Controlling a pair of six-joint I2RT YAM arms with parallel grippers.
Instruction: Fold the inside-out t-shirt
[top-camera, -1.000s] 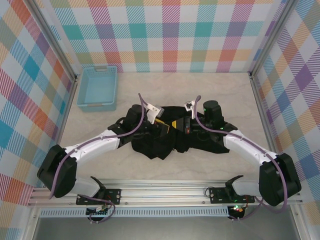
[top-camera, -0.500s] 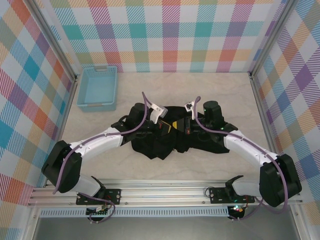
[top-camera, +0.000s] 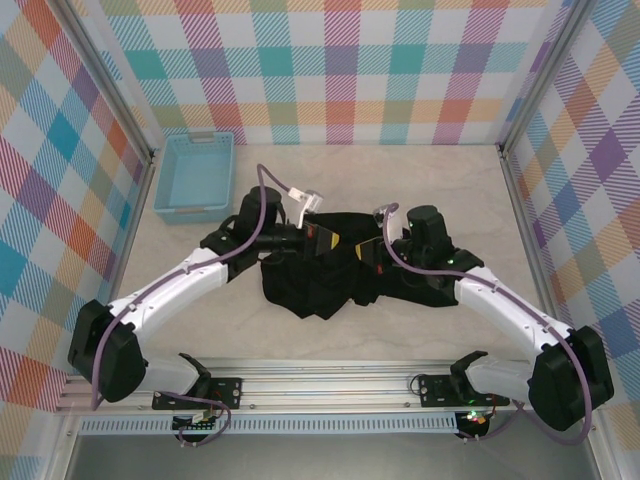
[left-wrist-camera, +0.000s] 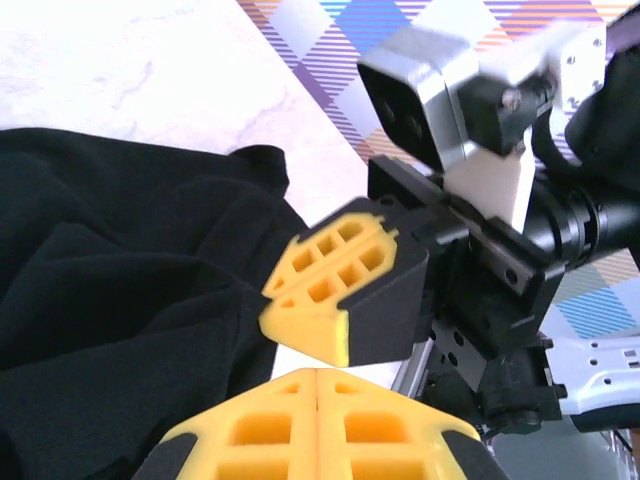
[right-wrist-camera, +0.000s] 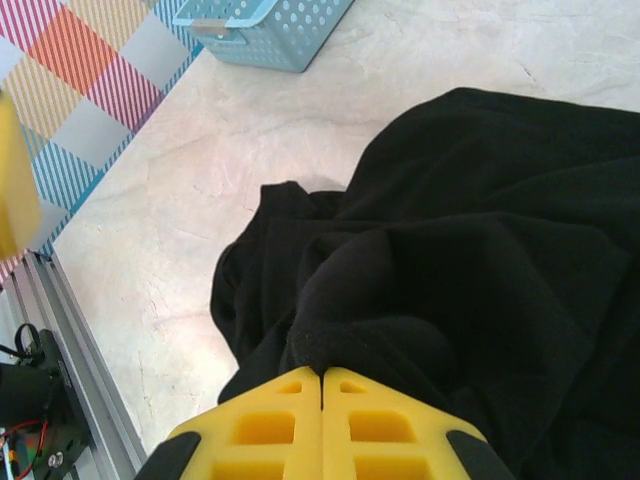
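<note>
The inside-out t-shirt (top-camera: 318, 285) lies as a crumpled black heap in the middle of the table, and its folds also show in the right wrist view (right-wrist-camera: 480, 230) and the left wrist view (left-wrist-camera: 110, 300). My right gripper (right-wrist-camera: 322, 372) is shut on a raised fold of it; from above it sits at the heap's upper middle (top-camera: 366, 253). My left gripper (left-wrist-camera: 315, 372) is shut just beside the cloth, with no cloth visible between its tips. It hovers at the heap's back edge (top-camera: 320, 237), close to the right gripper's yellow fingers (left-wrist-camera: 335, 290).
A light blue plastic basket (top-camera: 195, 176) stands at the back left, its perforated wall (right-wrist-camera: 265, 35) visible in the right wrist view. Pale marbled tabletop (top-camera: 470, 190) surrounds the shirt. Plaid walls enclose three sides, and an aluminium rail (top-camera: 330, 385) runs along the near edge.
My left gripper has closed and risen. The right gripper keeps its grip and has shifted slightly right.
</note>
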